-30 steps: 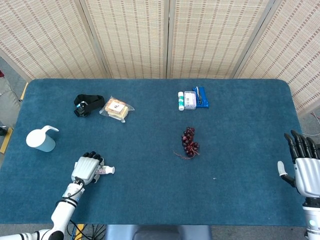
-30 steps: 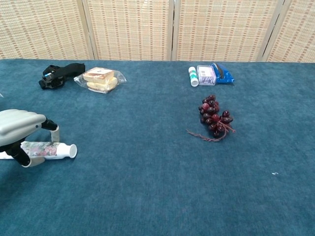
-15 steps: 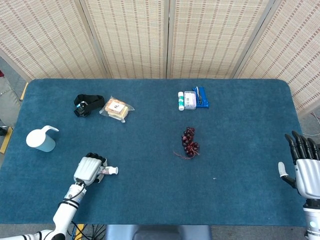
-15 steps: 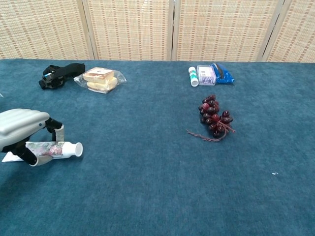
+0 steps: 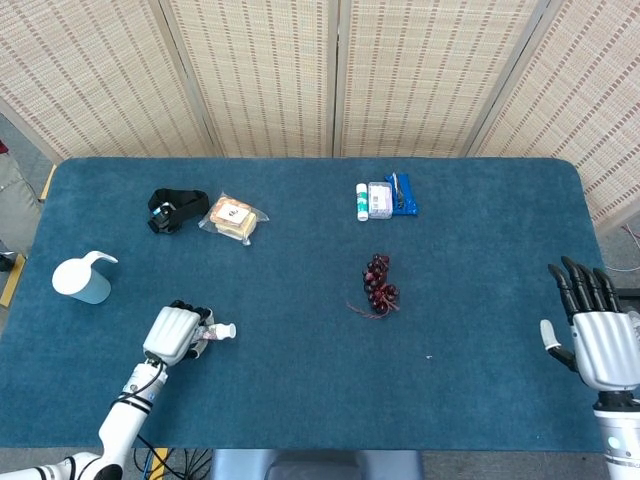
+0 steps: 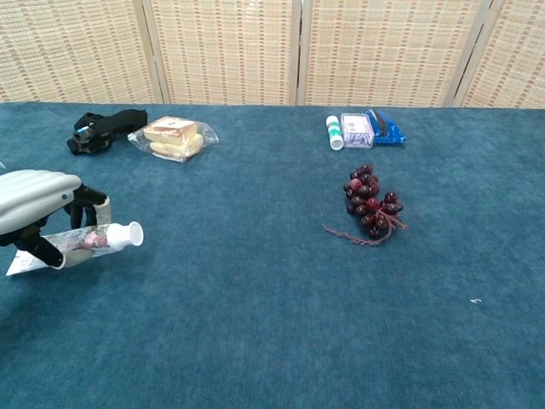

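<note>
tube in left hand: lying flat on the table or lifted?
Lifted. In the chest view the left hand grips the tube, white cap tilted up, clear of the table.

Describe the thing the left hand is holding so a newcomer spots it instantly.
On the blue table, look to the near-left corner, in front of the white pitcher. There the left hand grips a tube. It is the only item with a flowery print and a white round cap, which points toward the table's centre.

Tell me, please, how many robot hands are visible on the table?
2. The left hand holds a tube at the near left; the right hand is open at the near right edge.
</note>
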